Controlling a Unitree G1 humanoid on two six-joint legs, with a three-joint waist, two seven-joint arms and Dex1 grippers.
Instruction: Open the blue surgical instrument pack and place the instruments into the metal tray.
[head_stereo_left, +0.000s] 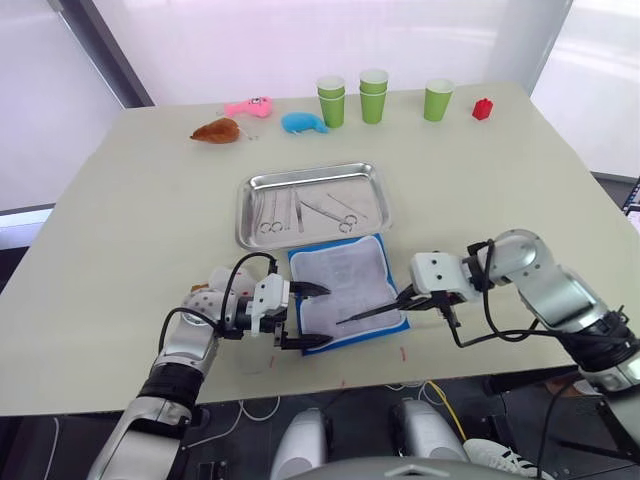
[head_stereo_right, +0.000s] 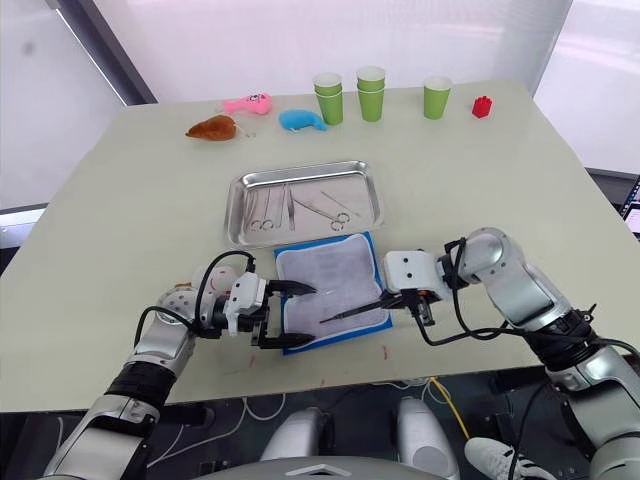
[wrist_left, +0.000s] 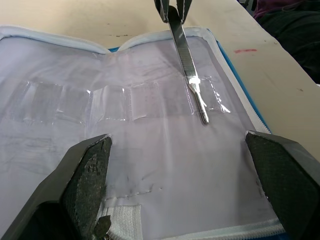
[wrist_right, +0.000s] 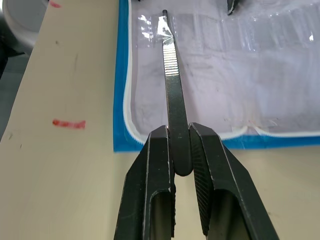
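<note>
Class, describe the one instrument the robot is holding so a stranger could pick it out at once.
Start at the steel tray mid-table, then drop to the open blue case just in front of it. Over its pale lining, the right tool pinches a slim dark handle. Unlike the scissors in the tray, it has no finger rings.

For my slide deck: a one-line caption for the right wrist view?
Right tool shut on a thin dark handle above the opened blue surgical instrument pack.
</note>
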